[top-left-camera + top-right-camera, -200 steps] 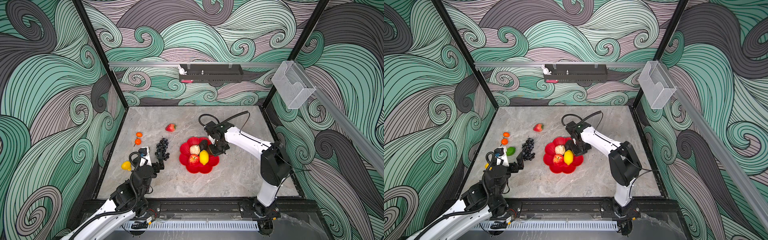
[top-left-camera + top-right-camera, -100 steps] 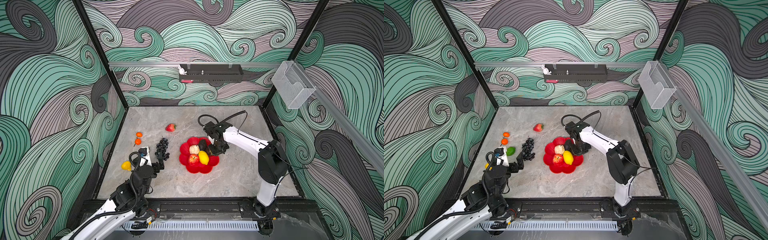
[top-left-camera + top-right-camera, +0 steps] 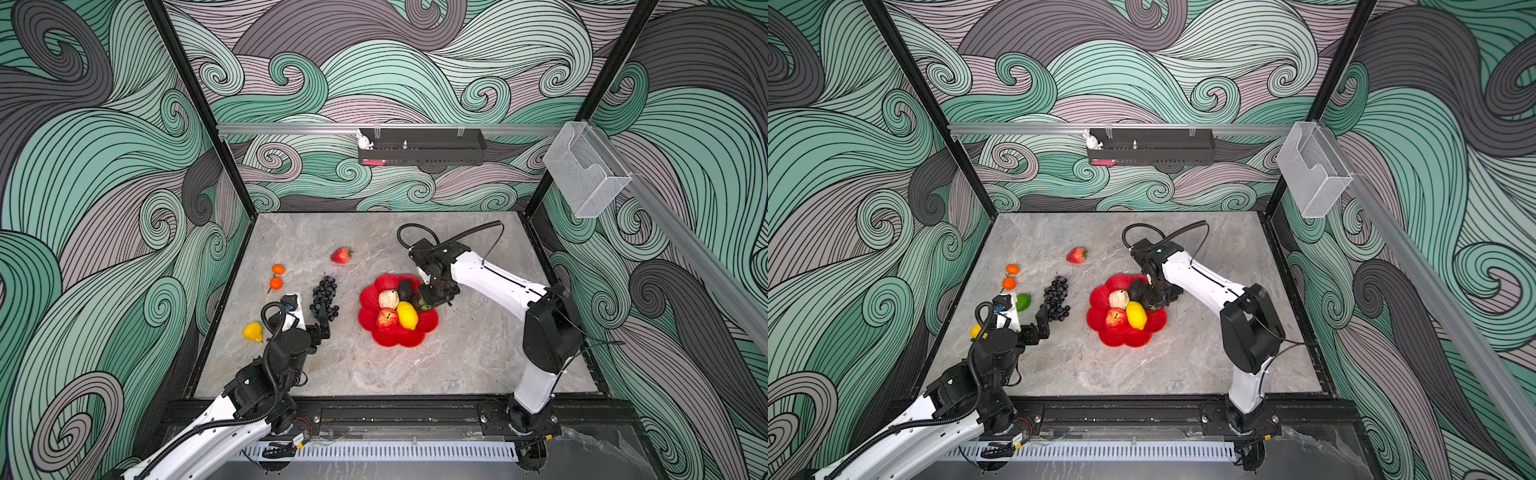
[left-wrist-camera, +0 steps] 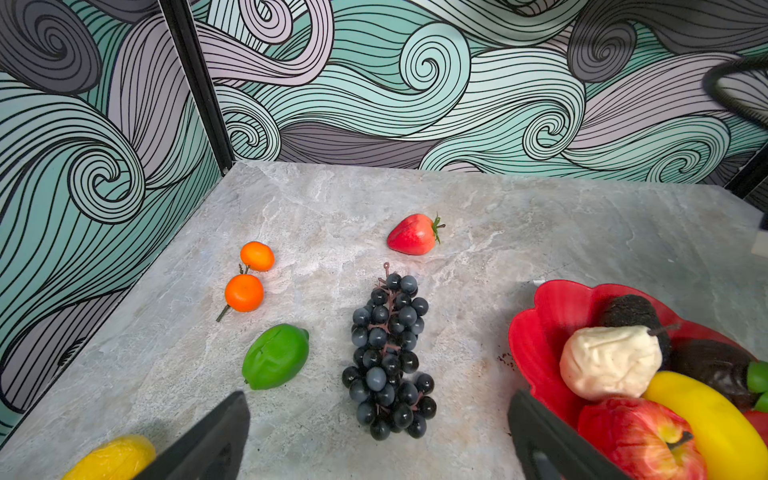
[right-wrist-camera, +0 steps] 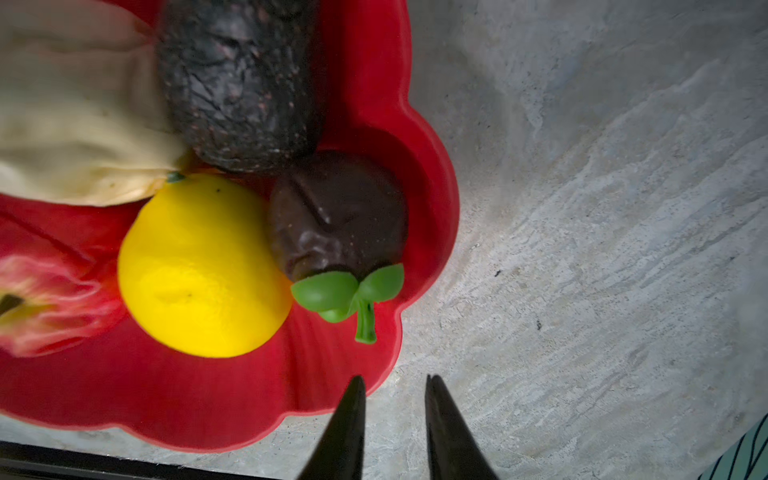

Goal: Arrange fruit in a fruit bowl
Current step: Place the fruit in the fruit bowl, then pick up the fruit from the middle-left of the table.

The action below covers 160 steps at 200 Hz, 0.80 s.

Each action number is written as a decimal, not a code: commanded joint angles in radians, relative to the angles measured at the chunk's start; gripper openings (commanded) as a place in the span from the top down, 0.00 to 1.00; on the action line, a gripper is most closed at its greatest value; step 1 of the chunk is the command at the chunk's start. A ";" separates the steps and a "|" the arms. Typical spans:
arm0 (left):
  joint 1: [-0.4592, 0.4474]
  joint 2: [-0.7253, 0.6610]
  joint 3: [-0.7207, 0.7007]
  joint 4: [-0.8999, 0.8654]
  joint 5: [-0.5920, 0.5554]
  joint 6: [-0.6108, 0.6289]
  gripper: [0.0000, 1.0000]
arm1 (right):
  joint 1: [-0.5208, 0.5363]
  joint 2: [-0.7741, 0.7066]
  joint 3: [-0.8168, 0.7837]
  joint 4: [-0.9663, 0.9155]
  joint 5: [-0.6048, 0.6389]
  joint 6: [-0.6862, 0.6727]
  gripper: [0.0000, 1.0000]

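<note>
Right wrist view: right gripper at the edge of the bowl, its fingers a little apart and holding nothing.
Inside the bowl lie a lemon, an apple, a beige piece, an avocado and a dark fruit with green leaves, packed close. The left gripper is spread wide and empty, near the grapes. Grapes, lime, two oranges, strawberry and a second lemon lie on the table, outside the bowl.

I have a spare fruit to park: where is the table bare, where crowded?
Bare: the near strip of table between bowl and front rail, and the far strip behind the strawberry. Crowded: the left side, around oranges, lime and grapes, and inside the bowl.
</note>
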 commanded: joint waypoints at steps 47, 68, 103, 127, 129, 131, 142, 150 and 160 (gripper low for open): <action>0.011 0.189 0.106 -0.008 -0.015 -0.044 0.02 | 0.011 -0.479 -0.203 0.215 0.042 0.016 0.53; 0.019 0.305 0.175 -0.041 0.002 -0.101 0.02 | 0.009 -0.636 -0.362 0.369 0.046 0.047 0.45; 0.055 0.530 0.351 -0.202 0.030 -0.211 0.02 | 0.010 -0.811 -0.571 0.549 0.013 0.122 0.39; 0.108 0.629 0.461 -0.340 0.045 -0.280 0.02 | 0.009 -0.893 -0.687 0.626 0.005 0.167 0.34; 0.114 0.634 0.470 -0.355 0.044 -0.290 0.02 | 0.009 -0.901 -0.694 0.631 0.005 0.170 0.34; 0.121 0.639 0.479 -0.372 0.042 -0.302 0.02 | 0.009 -0.907 -0.703 0.636 0.004 0.173 0.34; 0.166 0.650 0.515 -0.471 0.043 -0.366 0.01 | 0.009 -0.935 -0.743 0.656 0.002 0.191 0.32; 0.210 0.647 0.528 -0.530 0.049 -0.398 0.02 | 0.008 -0.952 -0.770 0.669 -0.003 0.200 0.31; 0.278 0.640 0.529 -0.574 0.078 -0.403 0.01 | 0.010 -0.970 -0.798 0.677 -0.012 0.209 0.30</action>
